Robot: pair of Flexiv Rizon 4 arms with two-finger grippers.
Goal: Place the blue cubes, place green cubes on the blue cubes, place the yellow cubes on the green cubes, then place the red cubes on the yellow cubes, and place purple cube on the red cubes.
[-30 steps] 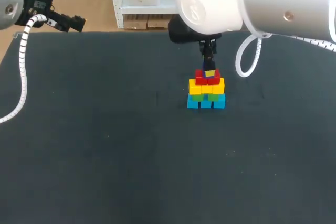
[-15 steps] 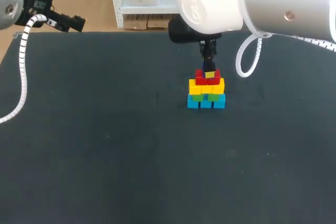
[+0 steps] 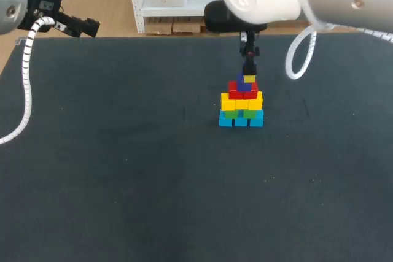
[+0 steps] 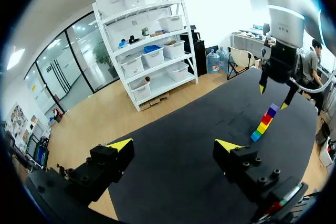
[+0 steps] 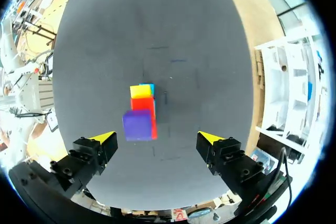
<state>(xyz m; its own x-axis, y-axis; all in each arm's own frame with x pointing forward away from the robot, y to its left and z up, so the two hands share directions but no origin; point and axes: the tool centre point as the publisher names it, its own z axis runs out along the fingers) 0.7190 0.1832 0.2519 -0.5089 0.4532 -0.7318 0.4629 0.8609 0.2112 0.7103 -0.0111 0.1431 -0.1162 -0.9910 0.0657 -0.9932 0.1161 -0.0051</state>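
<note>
1. Dark table [image 3: 123, 182] was seen spread wide beneath both arms, and a cube tower was found standing on it, toward 1 o'clock from the middle in the head view.
2. Blue cubes [image 3: 241, 121] were laid as the bottom row, touching the cloth.
3. Green cubes [image 3: 240, 113] were set on the blue, yellow cubes [image 3: 241, 100] on the green, and red cubes [image 3: 243, 91] on the yellow.
4. And the purple cube [image 5: 138, 125] was perched at the very top, seated on the red!
5. Right gripper [image 5: 156, 138] was held straight above the tower, its fingers spread wide; the purple cube was framed below and between them, touched by neither tip.
6. Left gripper [image 4: 174, 145] was parked well apart from the tower, off at the table's 10 o'clock corner, its fingers likewise parted with only bare table between them.
7. From that wrist, the tower was picked out far ahead, with the other arm hanging over it.
</note>
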